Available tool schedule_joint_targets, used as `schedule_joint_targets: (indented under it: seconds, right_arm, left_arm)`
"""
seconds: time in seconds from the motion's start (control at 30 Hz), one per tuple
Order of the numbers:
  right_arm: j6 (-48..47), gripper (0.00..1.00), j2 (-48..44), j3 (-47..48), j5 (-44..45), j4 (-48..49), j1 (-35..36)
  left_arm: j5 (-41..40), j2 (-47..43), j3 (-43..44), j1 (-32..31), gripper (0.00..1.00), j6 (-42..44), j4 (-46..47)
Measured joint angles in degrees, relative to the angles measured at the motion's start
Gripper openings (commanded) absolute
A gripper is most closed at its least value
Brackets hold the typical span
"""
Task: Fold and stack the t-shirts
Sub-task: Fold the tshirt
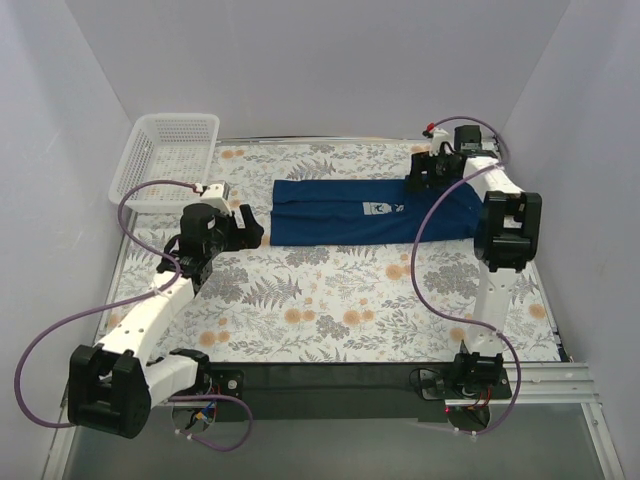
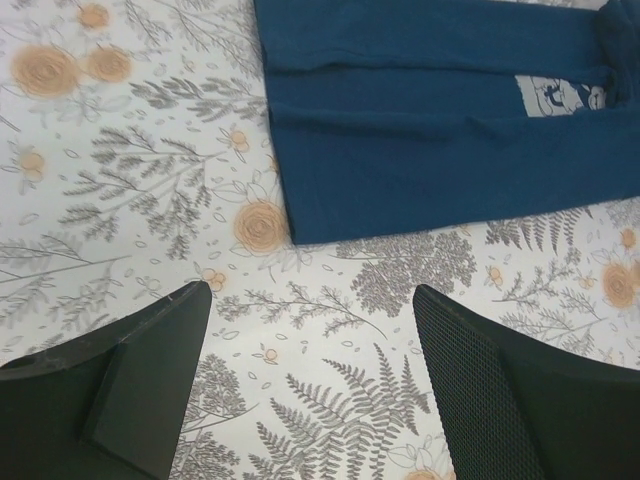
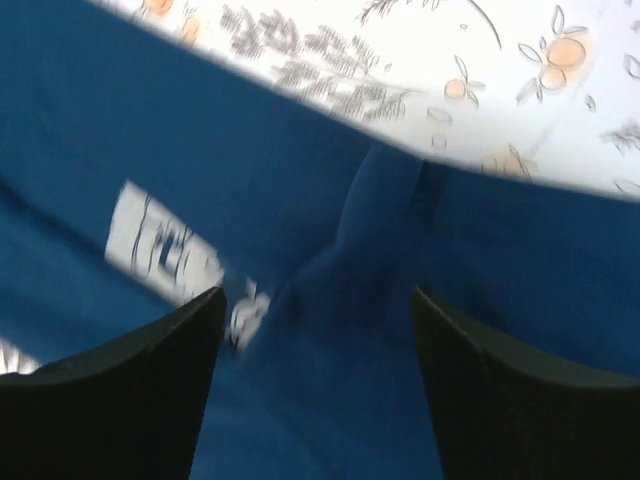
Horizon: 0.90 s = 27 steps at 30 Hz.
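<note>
One navy t-shirt (image 1: pixel 370 210) lies folded into a long band across the far half of the table, its pale print (image 1: pixel 378 209) facing up. My left gripper (image 1: pixel 255 225) hovers just off the band's left end, open, with only tablecloth between its fingers (image 2: pixel 310 290); the shirt (image 2: pixel 450 120) lies ahead of them. My right gripper (image 1: pixel 415 178) is over the right part of the shirt, near the print (image 3: pixel 165 245). Its jaws (image 3: pixel 318 292) stand apart above a bunched ridge of blue cloth (image 3: pixel 380 220) and pinch nothing. That view is blurred.
A white mesh basket (image 1: pixel 165 160) stands at the far left corner, behind my left arm. The floral tablecloth (image 1: pixel 330 300) covers the table up to the black front rail (image 1: pixel 330 380). White walls close in on three sides.
</note>
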Motion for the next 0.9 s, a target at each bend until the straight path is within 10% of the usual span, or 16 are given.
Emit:
schedule_joint_targets:
  seconds: [0.33, 0.9]
  right_arm:
    - [-13.09, 0.64, -29.90, -24.11, 0.37, 0.63, -14.93]
    - [-13.81, 0.51, -18.95, -25.77, -0.04, -1.60, -25.77]
  left_arm:
    - [7.39, 16.81, 2.62, 0.00, 0.67, -11.50, -0.94]
    - [7.15, 31.47, 6.12, 0.00, 0.63, -18.40, 6.25]
